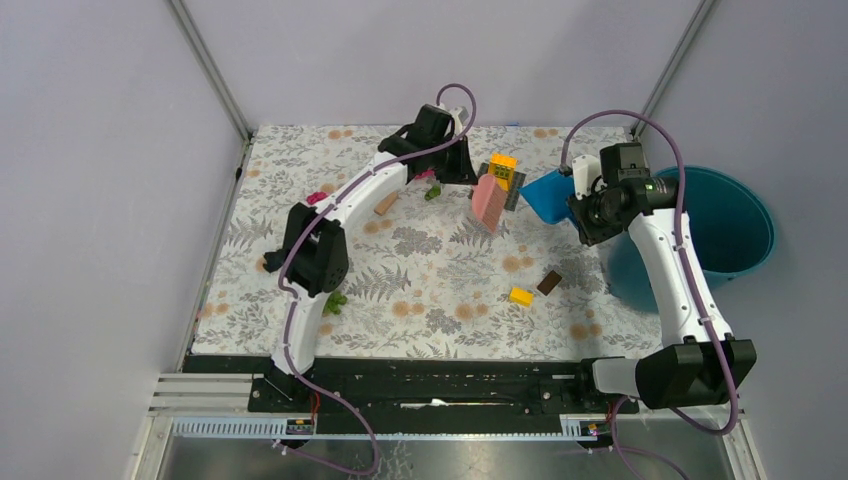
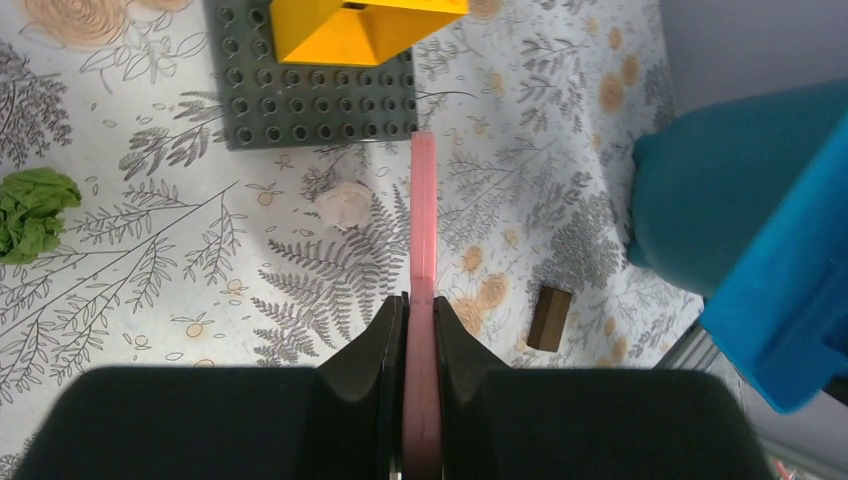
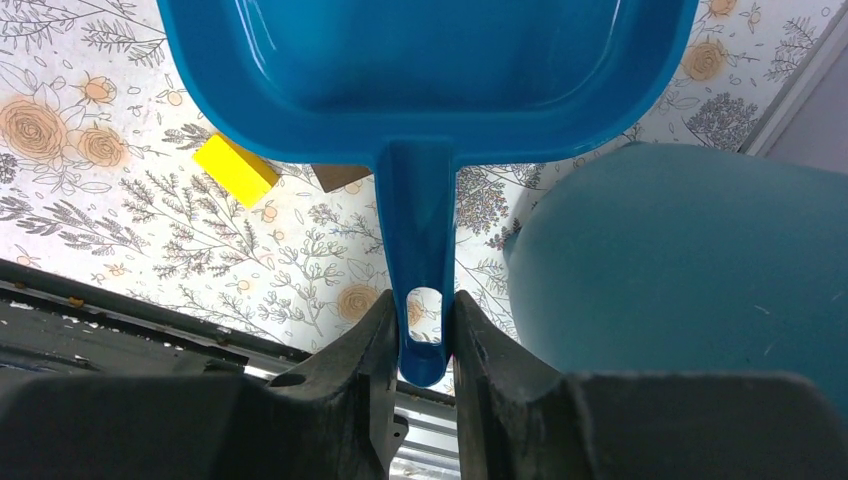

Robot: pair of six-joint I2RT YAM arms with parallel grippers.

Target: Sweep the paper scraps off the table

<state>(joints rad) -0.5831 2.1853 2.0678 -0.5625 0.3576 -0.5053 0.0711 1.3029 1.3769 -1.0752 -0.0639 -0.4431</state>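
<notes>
Left gripper (image 2: pixel 420 330): clamping pink brush (image 2: pixel 423 220), far centre; right gripper (image 3: pixel 422 335): clamping blue dustpan (image 3: pixel 420 70) handle, beside teal bucket (image 3: pixel 680 270)

Fern-print table (image 1: pixel 440 280), paper scraps (image 1: pixel 334 302), scattered blocks (image 1: pixel 521 296)

Top view: high behind, I look down on the whole table (image 1: pixel 450 290).
Wrist views: close, facing down; both share the teal bucket (image 3: pixel 690 270).

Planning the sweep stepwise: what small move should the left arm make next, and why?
Probably shift the pink brush past the white scrap beside it: the left fingers clamp the brush, but the blue dustpan is on its other side, so the scrap needs pushing from behind.
</notes>
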